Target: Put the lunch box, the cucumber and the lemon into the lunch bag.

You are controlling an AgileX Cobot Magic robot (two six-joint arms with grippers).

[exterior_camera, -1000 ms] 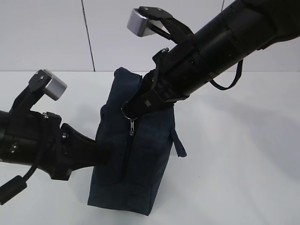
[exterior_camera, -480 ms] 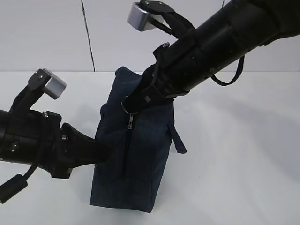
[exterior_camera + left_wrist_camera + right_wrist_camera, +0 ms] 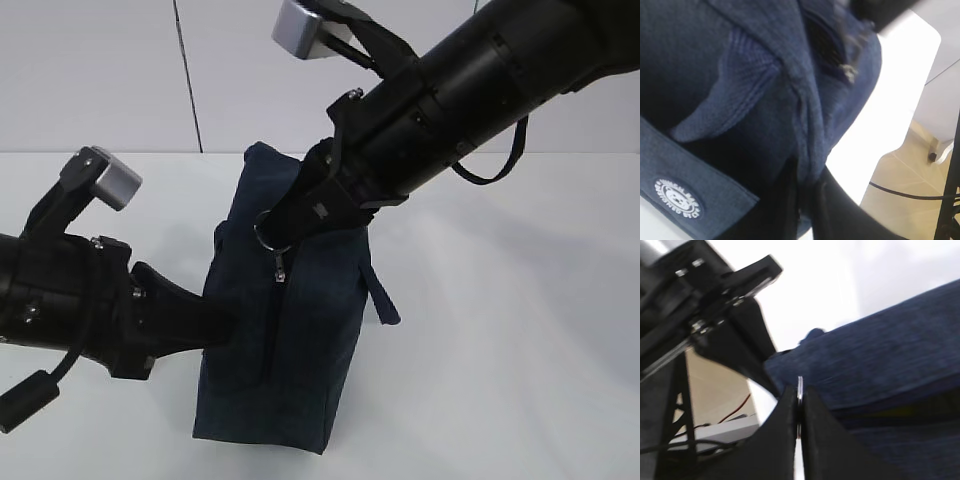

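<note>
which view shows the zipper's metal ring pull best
The exterior view: the ring pull hangs in full outline at the right gripper, against the lunch bag. The right wrist view shows only its thin edge pinched between the gripper's fingers. The left wrist view shows blurred bag fabric, no clear ring.

Left claw (image 3: 225, 325) pinched low, right claw (image 3: 285, 225) clamped high, both arms angled inward.

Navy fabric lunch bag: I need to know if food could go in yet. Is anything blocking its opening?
Yes. The boxy navy fabric lunch bag is mostly zipped, its zipper running down the side facing the camera. The right gripper pinches the metal ring pull; the left gripper clamps the fabric.
</note>
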